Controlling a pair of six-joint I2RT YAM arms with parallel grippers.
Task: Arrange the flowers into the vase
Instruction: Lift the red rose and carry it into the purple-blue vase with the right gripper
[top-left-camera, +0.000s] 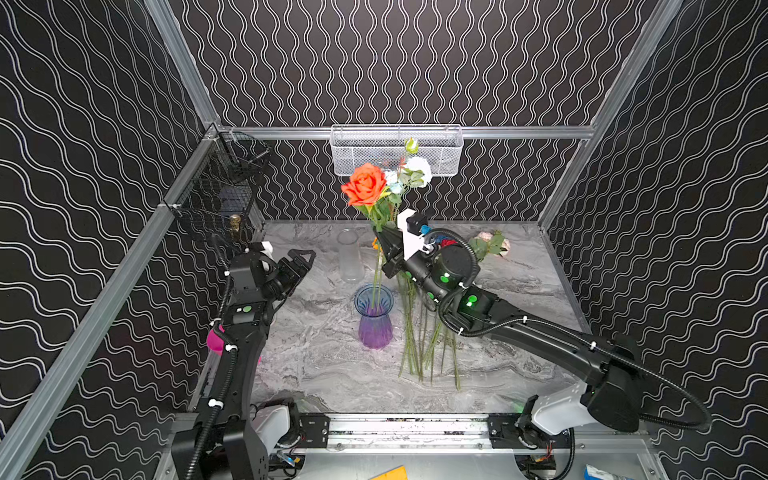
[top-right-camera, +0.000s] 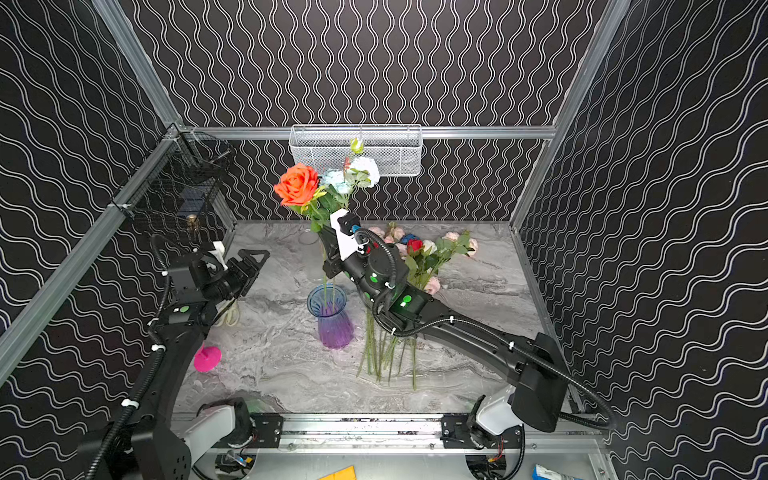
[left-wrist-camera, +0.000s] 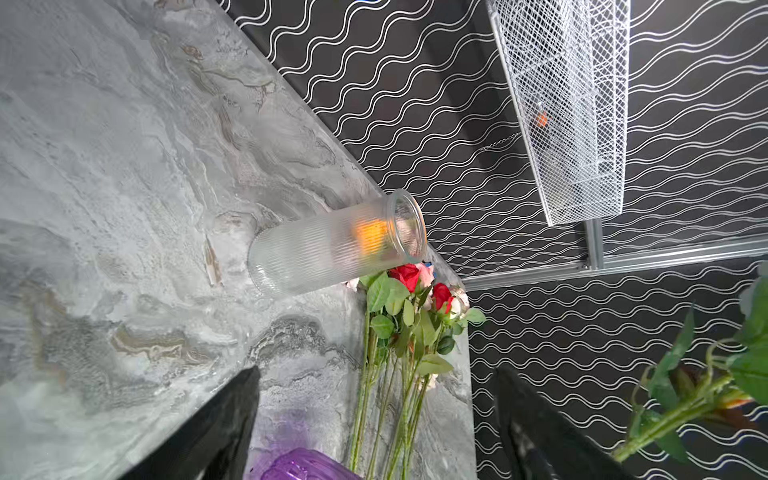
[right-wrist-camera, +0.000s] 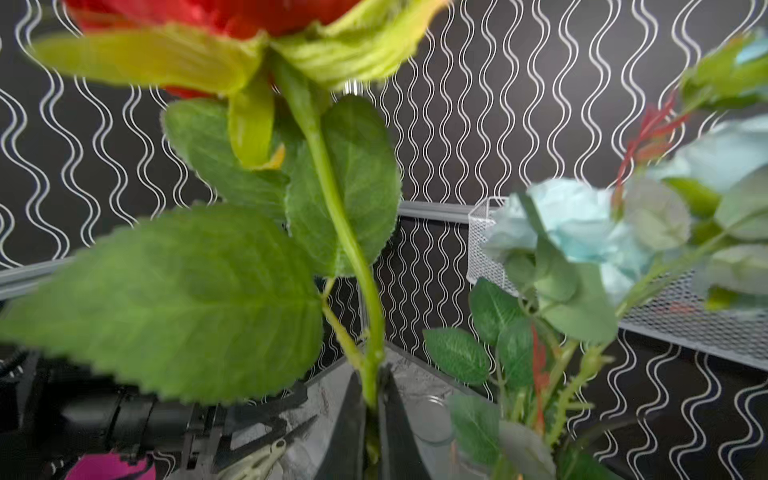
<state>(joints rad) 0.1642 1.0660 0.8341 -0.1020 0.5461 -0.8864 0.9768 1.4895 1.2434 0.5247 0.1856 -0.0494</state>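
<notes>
Orange in its head, one rose (top-left-camera: 365, 184) was held nearly upright by its green stem in the right pincer (right-wrist-camera: 372, 386), whose jaws were pressed together on that stem below the leaves. It was raised above the blue-and-purple vase (top-left-camera: 374, 320), which was set upright near the middle of the marble-patterned table (top-left-camera: 324, 374). Thin green stems were seen running from under the pincer down into the vase's mouth. Just beside the rose, at much the same height, white and pale blue blooms (top-left-camera: 415, 170) were seen; which of those stems were theirs could not be told.

The remaining flowers (top-right-camera: 424, 257) were laid flat on the table to the right of the vase. Their red, pink and blue heads were turned toward the back wall, and they were partly covered by the right arm. A clear ribbed vase (top-left-camera: 349, 257) was stood behind the coloured one, apart from it.

The left pincer (top-left-camera: 303, 259) was held above the table's left side with its jaws spread wide and nothing between them, well apart from both vases. A white mesh basket (top-left-camera: 397, 149) was hung on the back wall.
</notes>
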